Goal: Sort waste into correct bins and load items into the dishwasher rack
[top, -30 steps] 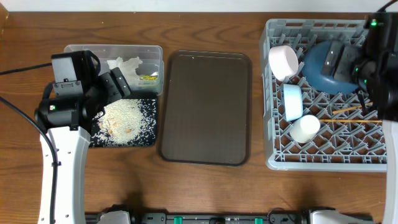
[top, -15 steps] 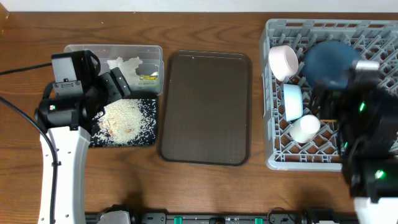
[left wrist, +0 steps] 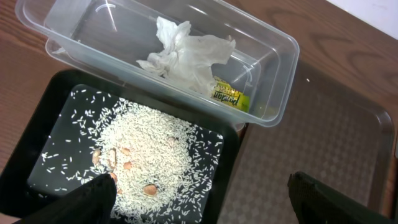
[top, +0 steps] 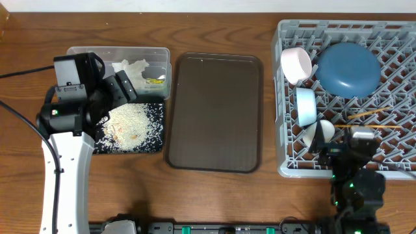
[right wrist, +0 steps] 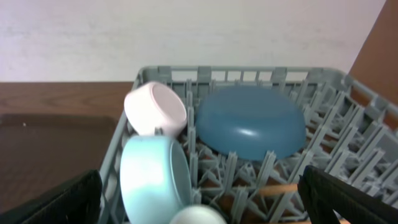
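The chopsticks (top: 365, 114) lay across the lattice in the right half of the dishwasher rack (top: 281, 97), just far of my right pincer (right wrist: 199, 180). That pincer hovered at the rack's near edge, fingers apart and empty. The chopsticks' long axis ran left to right, slightly tilted, with one end reaching toward the small white cup (top: 323, 132). My right arm was much the nearer. The left pincer (left wrist: 200, 183), also spread and empty, hung over the black tray (left wrist: 62, 112) of rice (left wrist: 149, 162), well apart on the left. I judged any re-seating would call for a grip across that axis.
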